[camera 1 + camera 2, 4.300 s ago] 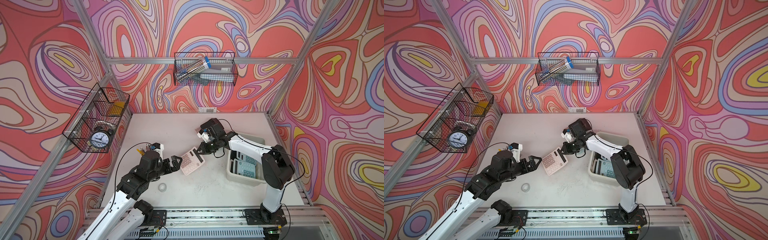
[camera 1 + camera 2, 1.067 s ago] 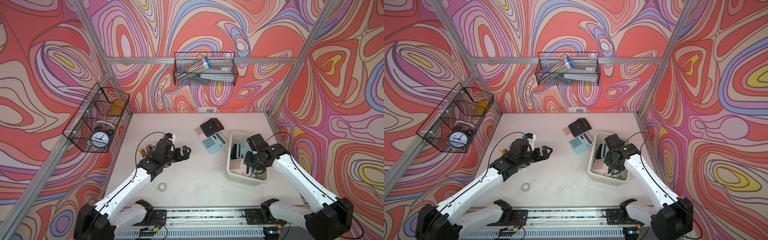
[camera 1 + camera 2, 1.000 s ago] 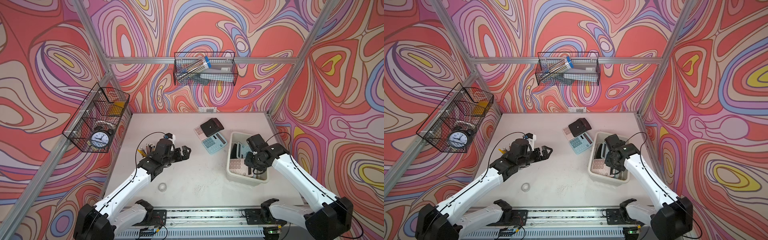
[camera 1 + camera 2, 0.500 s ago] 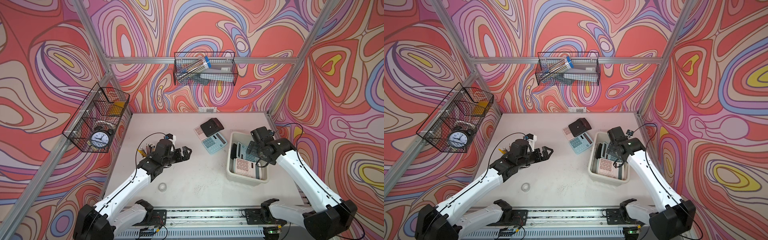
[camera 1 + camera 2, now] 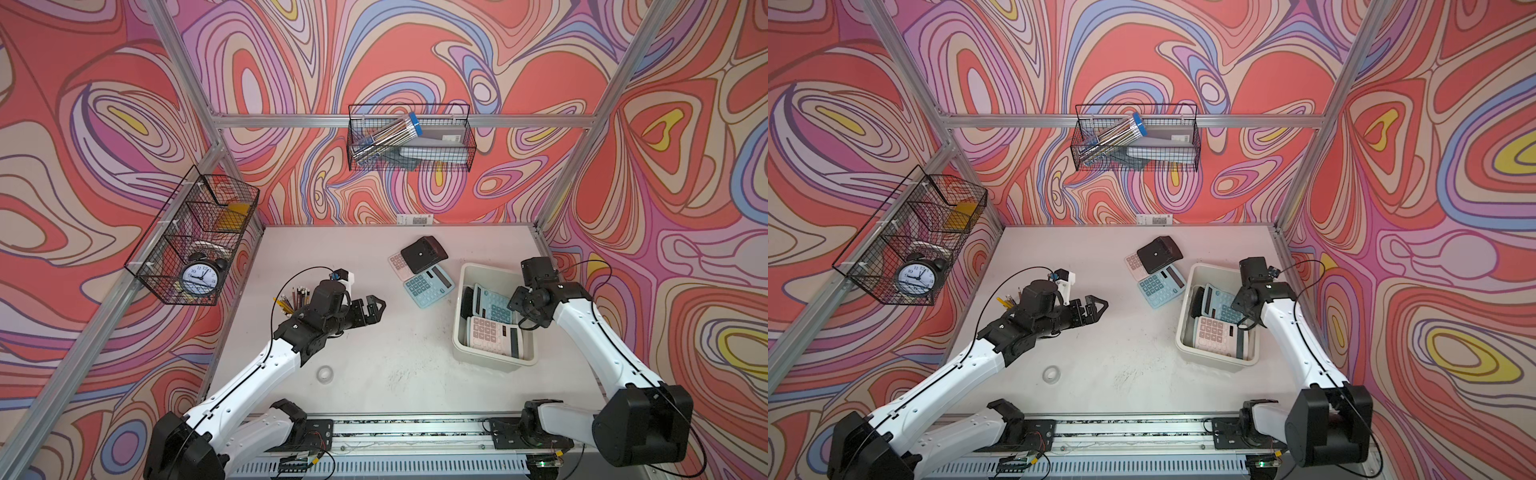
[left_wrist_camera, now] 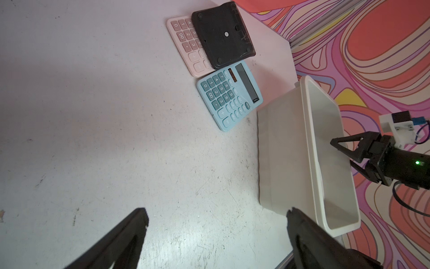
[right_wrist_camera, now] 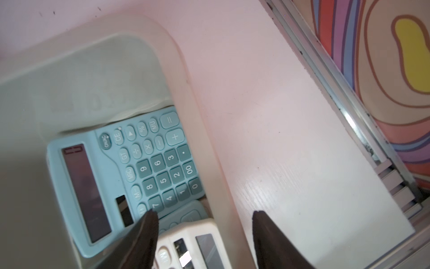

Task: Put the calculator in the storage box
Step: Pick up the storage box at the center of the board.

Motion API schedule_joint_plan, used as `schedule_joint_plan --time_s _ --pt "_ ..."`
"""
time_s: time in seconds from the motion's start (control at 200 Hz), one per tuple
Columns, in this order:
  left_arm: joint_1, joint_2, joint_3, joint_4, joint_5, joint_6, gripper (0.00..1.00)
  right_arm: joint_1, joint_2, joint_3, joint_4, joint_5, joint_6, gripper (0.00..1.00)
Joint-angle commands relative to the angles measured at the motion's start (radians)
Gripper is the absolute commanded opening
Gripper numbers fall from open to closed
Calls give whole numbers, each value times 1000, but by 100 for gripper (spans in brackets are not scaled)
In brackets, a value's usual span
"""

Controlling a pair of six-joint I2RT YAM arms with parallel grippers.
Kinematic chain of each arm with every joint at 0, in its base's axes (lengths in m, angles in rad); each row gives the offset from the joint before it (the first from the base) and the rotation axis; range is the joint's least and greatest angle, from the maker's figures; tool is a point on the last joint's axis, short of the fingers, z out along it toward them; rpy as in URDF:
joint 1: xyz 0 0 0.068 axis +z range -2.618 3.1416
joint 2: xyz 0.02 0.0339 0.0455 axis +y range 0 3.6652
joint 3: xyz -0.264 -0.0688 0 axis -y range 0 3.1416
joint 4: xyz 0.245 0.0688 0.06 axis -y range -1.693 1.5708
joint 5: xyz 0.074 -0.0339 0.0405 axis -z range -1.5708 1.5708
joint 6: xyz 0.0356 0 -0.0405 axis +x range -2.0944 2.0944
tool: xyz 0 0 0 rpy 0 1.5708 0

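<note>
- A pink calculator (image 5: 490, 333) lies face up in the off-white storage box (image 5: 488, 360), just below the right gripper (image 7: 204, 213). A blue calculator (image 7: 130, 172) leans beside it in the same box.
- The right gripper hangs over the box's rim, spread and empty, with one jaw above the blue keys and its partner above the bare table (image 5: 395, 353).
- The left gripper (image 6: 216, 212) hovers spread wide, holding nothing.
- Ahead of it on the table sit a second blue calculator (image 5: 428, 286) and a second pink calculator (image 5: 397, 262), with a black calculator (image 5: 424, 254) face down across the pink one.
</note>
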Motion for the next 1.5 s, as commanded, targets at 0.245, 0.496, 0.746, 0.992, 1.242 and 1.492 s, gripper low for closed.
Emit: schedule_joint_plan --time_s 0.245,0.496,0.746,0.992,1.242,1.492 --pt "-23 14 -2 -14 8 -4 99 1 -59 -60 87 -156 -80 29" --pt "-35 18 4 -14 6 -5 99 3 -68 -79 96 -255 -106 13" --pt "-39 12 9 -19 1 -3 99 14 -112 -81 81 -360 -141 2" --pt "-39 0 15 -30 -1 -1 99 40 -176 -43 24 -425 -156 0" --pt "-41 -21 19 -43 -8 0 99 52 -219 -15 8 -550 -189 0" --pt "-40 -68 24 -79 -36 6 99 162 -154 -3 110 -632 -182 0"
